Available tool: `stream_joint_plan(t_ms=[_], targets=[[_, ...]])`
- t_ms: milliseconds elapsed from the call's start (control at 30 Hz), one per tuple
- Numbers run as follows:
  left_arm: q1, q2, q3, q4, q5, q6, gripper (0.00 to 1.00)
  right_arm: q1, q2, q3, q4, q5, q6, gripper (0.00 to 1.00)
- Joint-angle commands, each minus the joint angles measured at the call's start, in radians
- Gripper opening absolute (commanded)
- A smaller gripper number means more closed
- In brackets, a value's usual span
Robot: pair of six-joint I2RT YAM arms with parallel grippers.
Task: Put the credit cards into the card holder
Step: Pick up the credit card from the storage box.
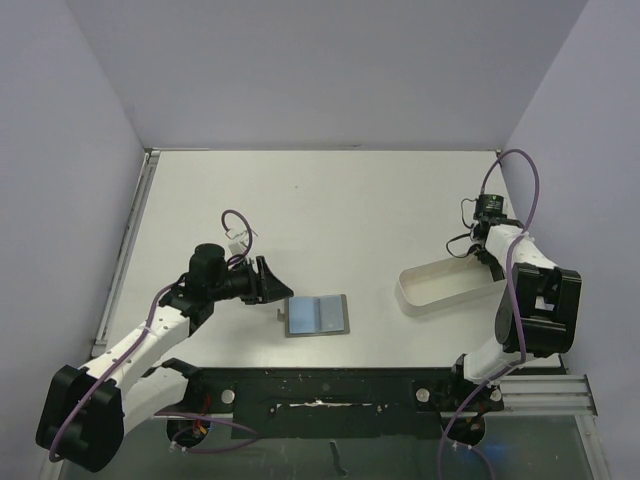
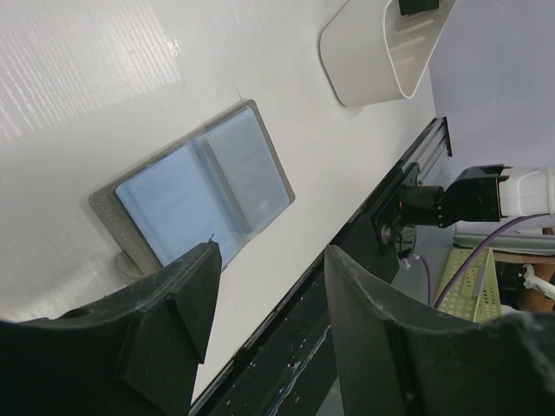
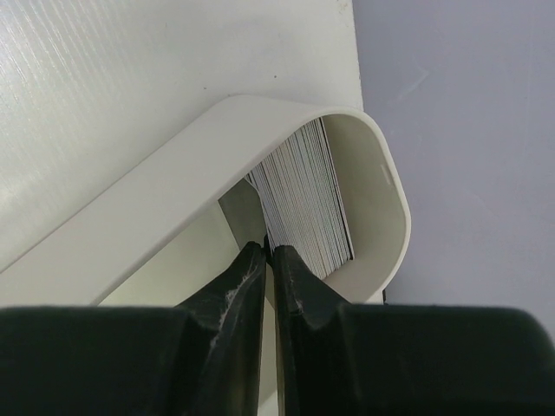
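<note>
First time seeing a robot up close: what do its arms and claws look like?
The left arm and right arm are white shells with chunky black joints, each trailing a looping purple cable. The left gripper and right gripper are matte black, each with two wedge-shaped fingers.

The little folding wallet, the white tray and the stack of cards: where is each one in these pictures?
card holder [image 1: 316,316], top view, on its open light blue lining.
white tray [image 3: 139,217], right wrist view, on its outer side wall.
credit cards [image 3: 303,199], right wrist view, on the stacked edges.
</note>
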Motion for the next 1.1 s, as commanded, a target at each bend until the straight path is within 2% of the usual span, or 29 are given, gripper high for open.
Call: stream_joint_plan(t_ms=[0,167,267,667,1067], targets=[[0.006,-0.020,0.002,0.060,0.028,-0.002,0.50,0.001,-0.051,0.060,-0.019,0.035,0.004,0.08],[0.006,-0.024,0.001,0.061,0.029,-0.002,0.50,0.001,-0.068,0.068,-0.033,0.037,0.000,0.07],[0.006,-0.027,0.001,0.062,0.032,-0.001,0.50,0.002,-0.079,0.074,-0.041,0.028,-0.006,0.00],[0.006,-0.029,-0.001,0.067,0.025,-0.005,0.50,0.090,-0.118,0.172,-0.198,0.022,0.053,0.00],[0.009,-0.030,0.020,0.018,-0.011,-0.004,0.50,0.167,-0.230,0.307,-0.393,-0.027,0.188,0.00]])
